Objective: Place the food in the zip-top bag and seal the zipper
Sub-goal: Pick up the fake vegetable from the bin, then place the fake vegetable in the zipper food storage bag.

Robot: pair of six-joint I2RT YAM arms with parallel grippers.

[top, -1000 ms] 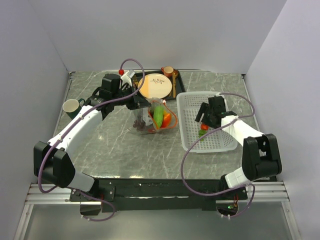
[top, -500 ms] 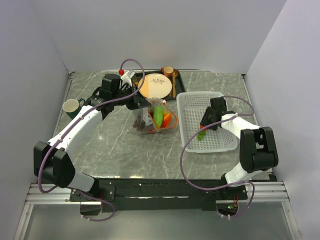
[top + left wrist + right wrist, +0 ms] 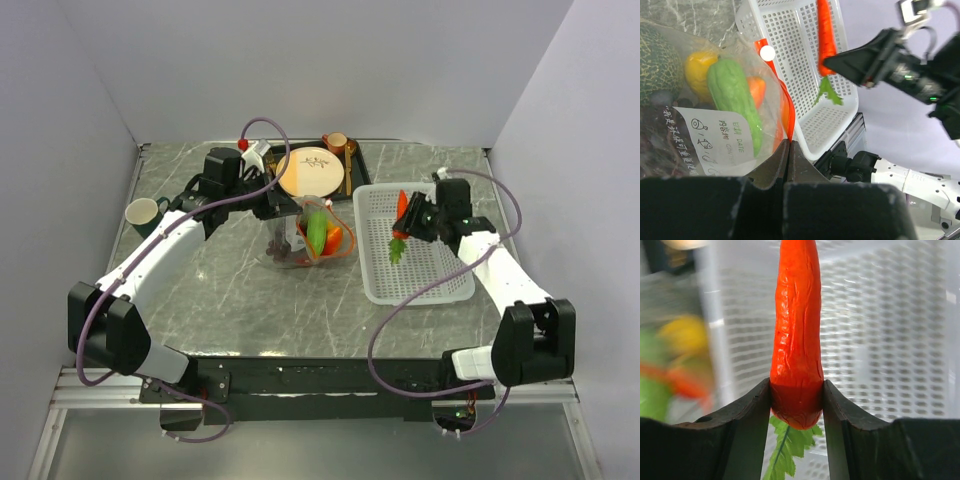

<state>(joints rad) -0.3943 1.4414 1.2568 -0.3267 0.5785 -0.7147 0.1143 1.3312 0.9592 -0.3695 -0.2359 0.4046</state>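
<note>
Right gripper (image 3: 410, 222) is holding the carrot (image 3: 796, 330) over the far left part of the white mesh basket (image 3: 440, 270). Its fingers (image 3: 752, 410) are pressing on both sides of the carrot's thick end, partly closed around it. The green leafy top (image 3: 787, 450) is hanging just below the fingers, and the pointed tip is aiming away from the wrist. In the left wrist view the carrot is showing lifted off the basket floor, apart from the bag and to its right. Left gripper (image 3: 789, 160) is pinching the zip-top bag (image 3: 305, 235) at its mouth; the fingers are fully together, with the orange-red zipper (image 3: 785, 107) running down into them. A small white round piece (image 3: 767, 52) is sitting on the strip higher up. The bag is standing on the grey marbled surface (image 3: 250, 290) between the two arms, its mouth looping open on the basket side. Inside it, the green cucumber (image 3: 735, 100) is lying against the printed label, with the yellow pear (image 3: 699, 70) and the round green melon (image 3: 657, 60) behind it. An orange-red piece (image 3: 756, 87) is sitting beside the cucumber. Behind the bag, a dark tray is carrying a round plate (image 3: 316, 170) and a small cup (image 3: 335, 142). A green mug (image 3: 143, 212) is standing near the left edge of the surface.
</note>
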